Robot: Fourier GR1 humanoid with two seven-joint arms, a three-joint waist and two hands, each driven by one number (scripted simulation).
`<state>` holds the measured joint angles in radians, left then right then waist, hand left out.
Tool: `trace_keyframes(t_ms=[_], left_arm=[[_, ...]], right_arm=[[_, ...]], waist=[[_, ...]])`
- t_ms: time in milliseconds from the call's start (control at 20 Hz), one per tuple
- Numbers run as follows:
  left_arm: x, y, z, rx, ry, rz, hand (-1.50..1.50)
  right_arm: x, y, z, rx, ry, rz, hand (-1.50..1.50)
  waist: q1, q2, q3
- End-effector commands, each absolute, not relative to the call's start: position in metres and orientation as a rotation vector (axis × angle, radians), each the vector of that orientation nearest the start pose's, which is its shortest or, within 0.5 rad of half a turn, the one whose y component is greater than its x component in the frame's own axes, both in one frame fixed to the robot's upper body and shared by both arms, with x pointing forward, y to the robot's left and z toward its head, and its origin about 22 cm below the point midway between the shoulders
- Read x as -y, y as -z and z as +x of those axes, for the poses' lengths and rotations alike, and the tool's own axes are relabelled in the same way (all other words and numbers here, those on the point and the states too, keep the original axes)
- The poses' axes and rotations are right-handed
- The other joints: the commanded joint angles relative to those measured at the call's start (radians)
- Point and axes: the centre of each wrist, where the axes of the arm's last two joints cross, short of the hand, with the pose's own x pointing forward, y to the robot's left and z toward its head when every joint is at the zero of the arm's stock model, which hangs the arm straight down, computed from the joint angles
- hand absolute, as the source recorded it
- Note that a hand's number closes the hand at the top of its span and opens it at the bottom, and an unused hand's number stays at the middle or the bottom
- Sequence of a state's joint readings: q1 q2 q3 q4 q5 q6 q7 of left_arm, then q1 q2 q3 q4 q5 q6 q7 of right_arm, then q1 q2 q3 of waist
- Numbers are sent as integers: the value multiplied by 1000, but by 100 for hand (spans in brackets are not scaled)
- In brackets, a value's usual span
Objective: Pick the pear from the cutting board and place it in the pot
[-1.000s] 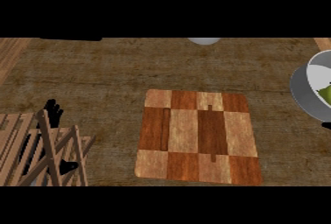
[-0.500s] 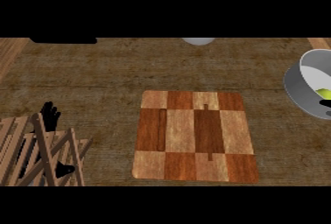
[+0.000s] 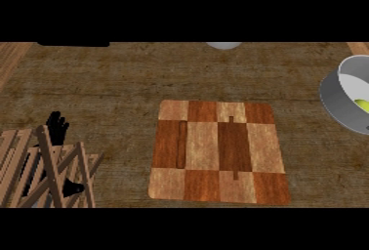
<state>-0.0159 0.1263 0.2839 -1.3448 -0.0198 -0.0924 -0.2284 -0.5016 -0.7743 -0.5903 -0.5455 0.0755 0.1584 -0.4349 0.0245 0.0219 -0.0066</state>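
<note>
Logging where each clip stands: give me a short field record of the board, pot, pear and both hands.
cutting board: mid-counter, nothing on it
pot: right edge, partly cut off
pear: yellow-green, inside the pot
left hand: open, fingers up, resting at left behind a wooden rack
right hand: not in view

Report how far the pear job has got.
Done, it seems: the cutting board carries no pear, and a yellow-green shape that looks like the pear lies inside the pot at the right edge. In hand: nothing; the left hand rests open by the wooden rack, and the right hand is out of view. Left: nothing apparent.
</note>
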Motion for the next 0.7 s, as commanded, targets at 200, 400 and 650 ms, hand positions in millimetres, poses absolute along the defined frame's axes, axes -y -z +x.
trace_keyframes(t_ms=[200,400,650], left_arm=[[-260,16,262,1717,-35,56,0],[-255,7,267,1737,-21,77,0],[-264,10,261,1742,-43,79,0]], right_arm=[[580,-96,241,1686,117,-709,-150],[588,-97,232,1686,115,-722,-150],[604,-100,209,1702,181,-760,-150]], waist=[[-8,-7,15],[0,-4,18],[0,-8,20]])
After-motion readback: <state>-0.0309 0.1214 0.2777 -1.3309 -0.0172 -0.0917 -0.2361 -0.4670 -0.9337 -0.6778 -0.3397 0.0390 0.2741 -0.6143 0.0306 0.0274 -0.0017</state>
